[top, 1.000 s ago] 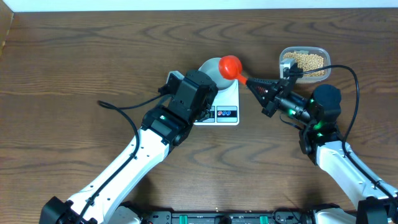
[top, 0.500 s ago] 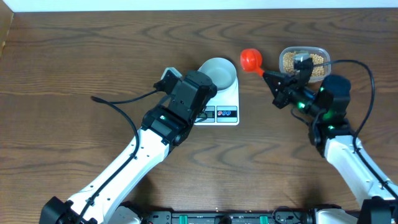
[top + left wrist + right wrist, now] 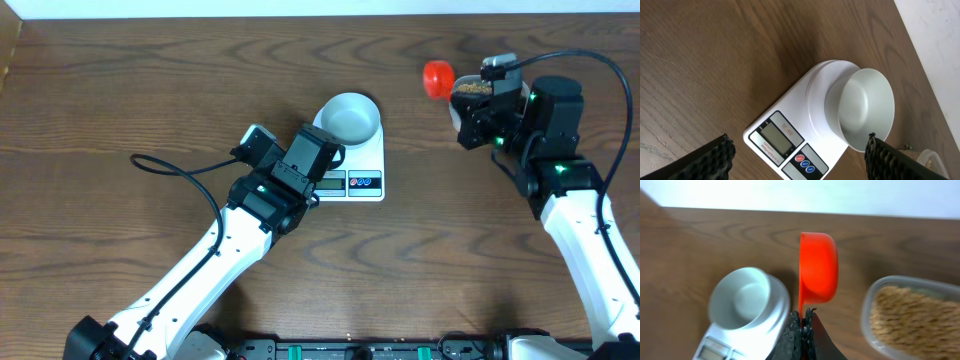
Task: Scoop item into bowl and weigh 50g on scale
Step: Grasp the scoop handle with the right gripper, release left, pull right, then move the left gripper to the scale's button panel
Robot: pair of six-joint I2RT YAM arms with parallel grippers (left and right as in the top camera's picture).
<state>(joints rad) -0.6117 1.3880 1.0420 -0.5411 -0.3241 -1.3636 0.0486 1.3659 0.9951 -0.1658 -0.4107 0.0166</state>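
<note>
overhead: the pale bowl (image 3: 350,117) sits on the white scale (image 3: 366,160), the left gripper (image 3: 322,165) beside it. left wrist: its jaws stand wide. right wrist: the right gripper (image 3: 801,330) pinches the red scoop (image 3: 818,267) between the bowl and the beans (image 3: 910,315) in a clear tub (image 3: 867,305).

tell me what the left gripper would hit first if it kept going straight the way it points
Probably the scale, near its display: in the wrist view it lies straight ahead of the left gripper, between its open fingers. The bowl sits on its far end. Depth is unclear.
</note>
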